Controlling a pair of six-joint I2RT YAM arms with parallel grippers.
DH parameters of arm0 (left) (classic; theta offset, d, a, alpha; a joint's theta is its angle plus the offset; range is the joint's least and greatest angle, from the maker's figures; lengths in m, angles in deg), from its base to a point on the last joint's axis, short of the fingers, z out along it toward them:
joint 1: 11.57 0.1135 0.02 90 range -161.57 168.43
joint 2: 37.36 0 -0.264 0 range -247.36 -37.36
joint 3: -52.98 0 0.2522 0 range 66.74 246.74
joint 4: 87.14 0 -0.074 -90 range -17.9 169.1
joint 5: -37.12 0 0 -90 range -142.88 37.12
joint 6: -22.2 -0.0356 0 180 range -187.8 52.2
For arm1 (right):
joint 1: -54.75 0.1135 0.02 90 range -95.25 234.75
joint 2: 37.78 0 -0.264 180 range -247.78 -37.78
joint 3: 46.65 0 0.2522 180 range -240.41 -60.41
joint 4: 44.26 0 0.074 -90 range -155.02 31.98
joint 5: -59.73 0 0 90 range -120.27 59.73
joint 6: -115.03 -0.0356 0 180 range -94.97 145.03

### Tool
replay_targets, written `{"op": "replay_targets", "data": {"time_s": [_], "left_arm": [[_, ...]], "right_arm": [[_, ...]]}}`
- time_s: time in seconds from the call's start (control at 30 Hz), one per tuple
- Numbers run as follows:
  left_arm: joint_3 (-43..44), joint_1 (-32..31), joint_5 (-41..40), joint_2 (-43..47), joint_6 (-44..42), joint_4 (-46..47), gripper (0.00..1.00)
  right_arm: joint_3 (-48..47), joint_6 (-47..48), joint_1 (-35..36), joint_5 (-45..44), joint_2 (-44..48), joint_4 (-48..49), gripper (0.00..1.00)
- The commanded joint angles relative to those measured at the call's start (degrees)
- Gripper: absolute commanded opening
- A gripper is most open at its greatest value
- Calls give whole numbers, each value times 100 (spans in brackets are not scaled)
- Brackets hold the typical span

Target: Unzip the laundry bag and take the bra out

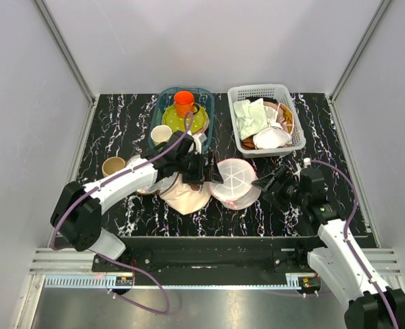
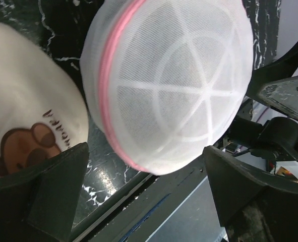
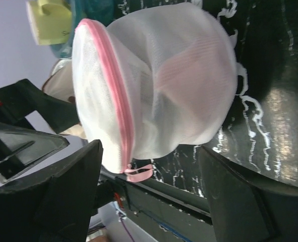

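The laundry bag (image 1: 235, 181) is a round white mesh case with a pink zip rim, lying near the table's front middle. My left gripper (image 1: 213, 173) is open at its left side; in the left wrist view (image 2: 146, 199) the bag (image 2: 169, 85) sits just beyond the spread fingers. My right gripper (image 1: 264, 184) is open at its right side. In the right wrist view (image 3: 149, 199) the bag (image 3: 154, 85) shows its pink zip (image 3: 113, 96) closed, with the pull tab (image 3: 138, 174) hanging between the fingers. The bra (image 3: 184, 70) shows faintly pink through the mesh.
A beige cap with a brown mark (image 1: 185, 195) lies left of the bag, under my left arm. A blue basket (image 1: 203, 96) with an orange cup stands behind. A white basket (image 1: 260, 90) holds a pale green cloth and a white domed item. A beige cup (image 1: 113, 166) stands at the left.
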Motion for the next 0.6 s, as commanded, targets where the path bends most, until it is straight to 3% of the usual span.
{"op": "replay_targets", "data": {"time_s": [0.0,0.23,0.4,0.5,0.53,0.57], "left_arm": [[-155,7,-502,675,-142,-311,99],[-866,7,-327,1194,245,293,99],[-929,7,-108,1098,394,567,99],[-1007,7,-11,1010,544,796,99],[-1016,7,-45,993,605,840,99],[-1060,7,-80,1027,693,910,99]], "right_arm": [[399,-709,33,489,217,1196,84],[259,-796,306,560,-302,1593,71],[523,-1290,578,675,-688,2674,57],[514,-1439,675,657,-899,3060,57],[506,-1535,701,683,-961,3166,53],[488,-1580,710,735,-1083,3246,42]]}}
